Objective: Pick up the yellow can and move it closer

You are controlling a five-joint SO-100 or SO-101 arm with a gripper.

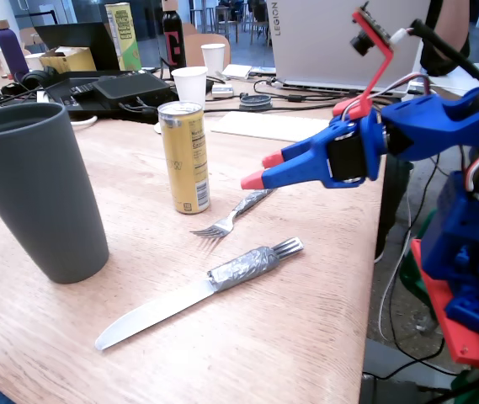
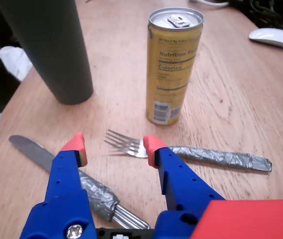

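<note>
A: Right, where does the tall slim yellow metal can (image 1: 185,157) stand?

B: Upright on the light wooden bench (image 1: 306,295), silver top up, label print facing the wrist camera (image 2: 173,67). Beside it in the fixed view, to the left and nearer the camera, is the big dark grey cup (image 1: 37,189).

A: And the blue two-finger tool with red tips (image 1: 262,170)?

B: Held off the bench to the right of the can, tips aimed at it, not touching. In the wrist view (image 2: 112,146) the jaws stand spread wide with nothing between them.

A: Cutlery?

B: A metal fork with foil-wrapped handle (image 2: 191,152) lies under the tips, just before the can. A table knife, handle also foil-wrapped (image 1: 190,294), lies nearer the bench edge.
</note>
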